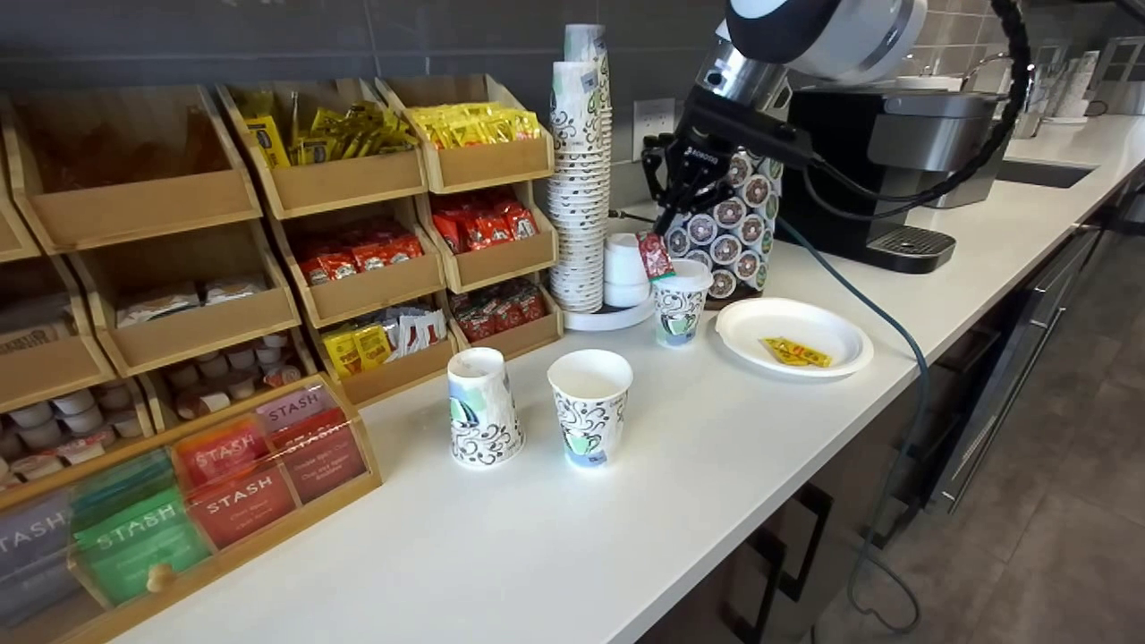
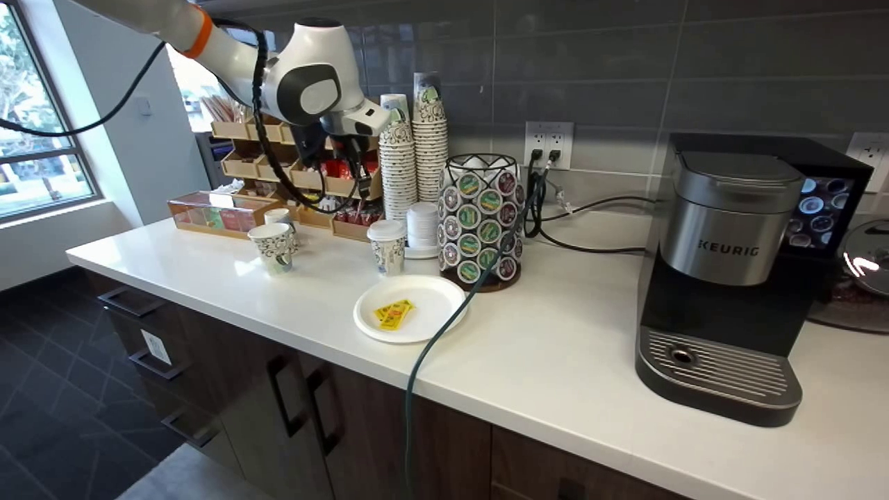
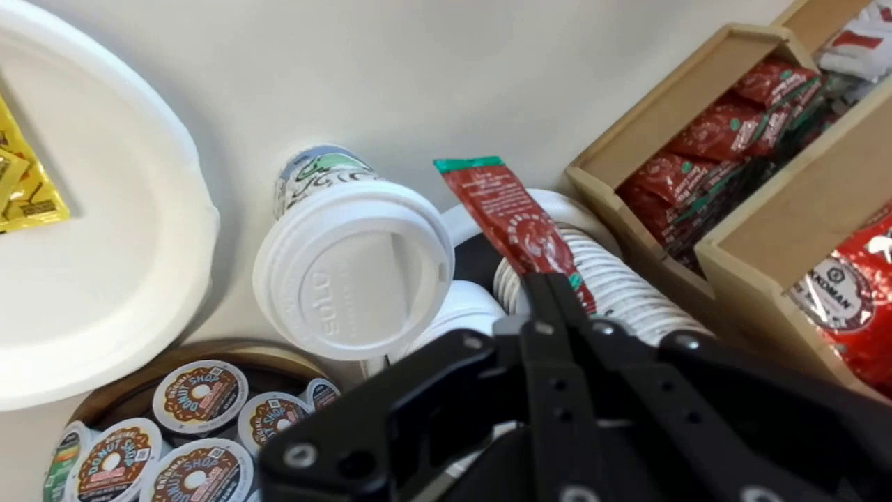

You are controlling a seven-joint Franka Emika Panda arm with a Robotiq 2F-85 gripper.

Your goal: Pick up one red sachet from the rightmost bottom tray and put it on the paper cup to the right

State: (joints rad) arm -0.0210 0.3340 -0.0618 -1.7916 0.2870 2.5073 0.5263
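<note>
My gripper (image 1: 662, 222) is shut on a red sachet (image 1: 655, 256). In the wrist view the fingertips (image 3: 546, 277) pinch the lower part of the sachet (image 3: 505, 213), and its green-edged end sticks out ahead. The paper cup with a white lid (image 1: 680, 311) stands upright on the counter; its lid (image 3: 355, 272) shows left of the sachet in the wrist view. In an exterior view the sachet hangs tilted beside or over the lid's edge; contact cannot be told. The rightmost bottom tray (image 1: 517, 338) holds several red sachets; its wooden front (image 3: 662, 115) also shows in the wrist view.
A white plate (image 1: 741, 356) with yellow packets lies beside the lidded cup. A coffee-pod carousel (image 2: 480, 215) and tall cup stacks (image 1: 577, 197) stand close behind. Two paper cups (image 1: 590, 402) (image 1: 483, 411) stand nearer the tea box. A cable (image 2: 444, 326) crosses the counter near the plate.
</note>
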